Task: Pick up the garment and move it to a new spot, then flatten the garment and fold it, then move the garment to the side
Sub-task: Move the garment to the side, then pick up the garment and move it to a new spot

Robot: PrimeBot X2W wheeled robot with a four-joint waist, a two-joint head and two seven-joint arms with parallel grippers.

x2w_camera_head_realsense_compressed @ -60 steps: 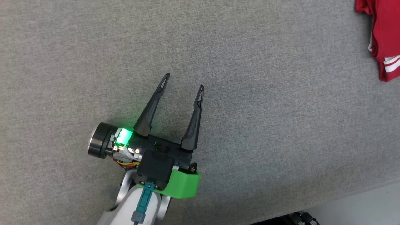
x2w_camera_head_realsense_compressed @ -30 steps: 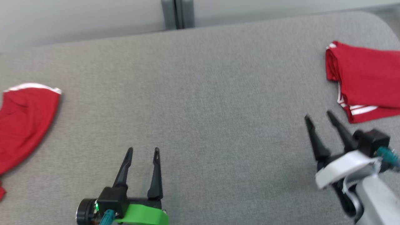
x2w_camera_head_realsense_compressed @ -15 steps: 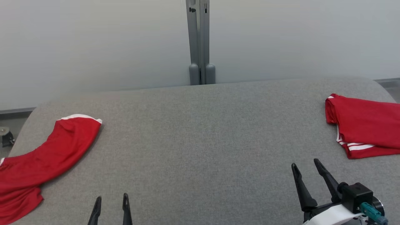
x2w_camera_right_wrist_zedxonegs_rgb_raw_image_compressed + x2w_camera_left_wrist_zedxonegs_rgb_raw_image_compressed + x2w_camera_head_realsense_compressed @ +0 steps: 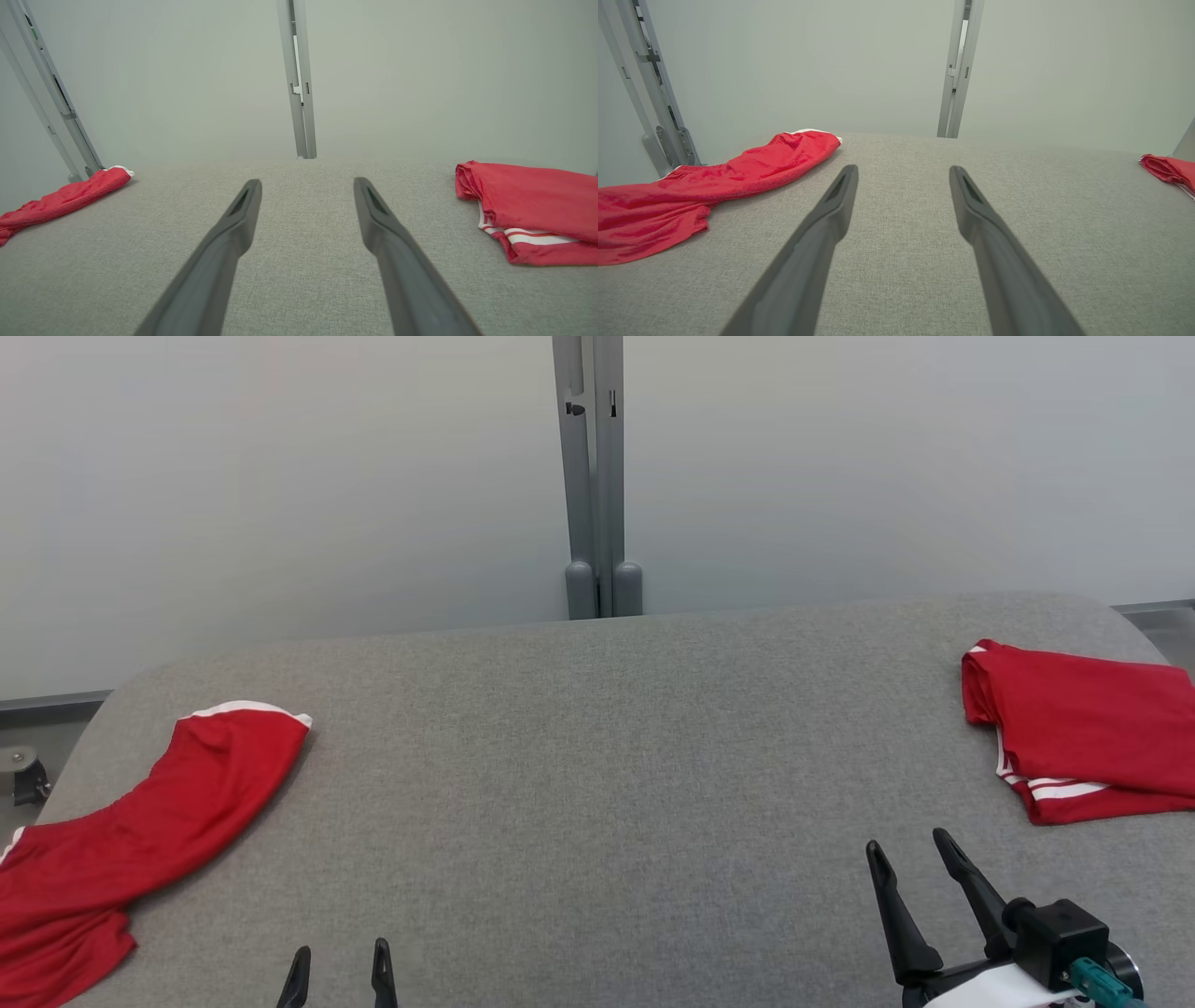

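A loose red garment with white trim (image 4: pixel 121 840) (image 4: pixel 691 186) (image 4: pixel 60 198) lies crumpled at the left end of the grey table (image 4: pixel 597 784). A folded red garment with white stripes (image 4: pixel 1083 728) (image 4: pixel 532 205) (image 4: pixel 1169 170) rests at the right end. My left gripper (image 4: pixel 341 957) (image 4: pixel 903 170) is open at the table's front left, nothing between its fingers. My right gripper (image 4: pixel 906 847) (image 4: pixel 307 183) is open at the front right, just short of the folded garment and apart from it.
Behind the table stands a pale wall with a grey upright post (image 4: pixel 593 476). More grey posts (image 4: pixel 649 93) rise at the left. A small caster (image 4: pixel 19 770) sits on the floor beyond the table's left end.
The head camera has tilted up from a close look at the table to the whole table and wall. Both grippers now sit low in that view, both open.
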